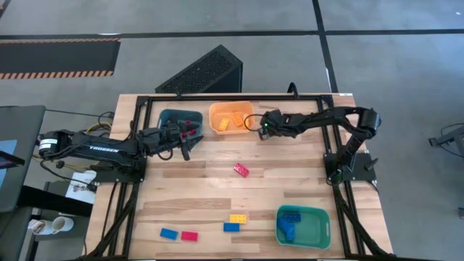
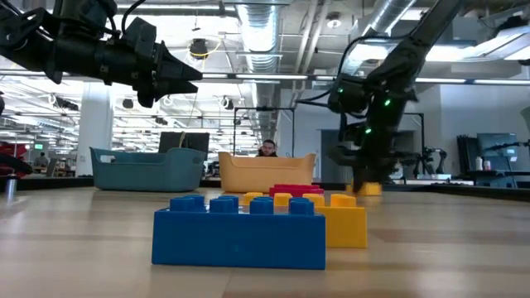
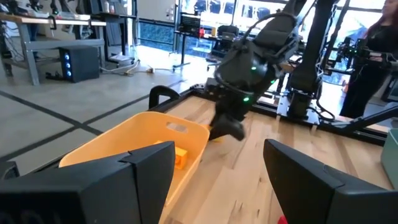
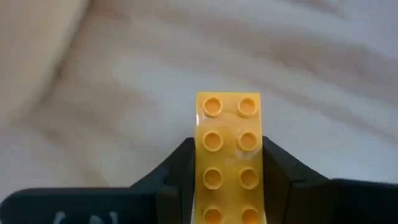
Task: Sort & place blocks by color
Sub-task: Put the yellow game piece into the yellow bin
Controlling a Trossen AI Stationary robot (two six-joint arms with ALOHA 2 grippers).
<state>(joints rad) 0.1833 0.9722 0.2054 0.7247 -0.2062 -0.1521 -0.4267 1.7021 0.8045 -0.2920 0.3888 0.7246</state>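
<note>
- The yellow studded plastic brick (image 4: 228, 158) is held in the right gripper just off the light wooden tabletop (image 1: 283, 181), studs up, just right of the orange plastic bin (image 1: 230, 118) in the upper centre of the high view.
- The right gripper (image 4: 227, 180) straddles this brick: in the right wrist view one dark finger sits against each long side, with no gap visible on either side. The jaws pinch the brick; it is just lifted.
- Step in hand, as judged: secure the brick, lift it, and carry it the short way left into the orange bin, which already holds orange-yellow bricks (image 1: 230, 122).
- To do this well, confirm a square grip on the smooth side walls before lifting higher. Raise the brick straight up until it clears the bin wall, then translate; a low sideways move risks striking the rim.
- Release only when the brick is over the bin's open interior.
- The left gripper (image 1: 186, 139) hovers with jaws spread beside the teal plastic bin (image 1: 168, 117) at upper left, near the orange bin. Keep the right arm's path clear of it.
- Loose bricks remaining on the table: a pink brick (image 1: 241, 170) at centre, and blue (image 1: 169, 233), pink (image 1: 189, 235), blue (image 1: 231, 227) and yellow (image 1: 238, 217) bricks along the lower edge.
- A green plastic bin (image 1: 320, 229) at lower right holds blue bricks (image 1: 288, 221).
</note>
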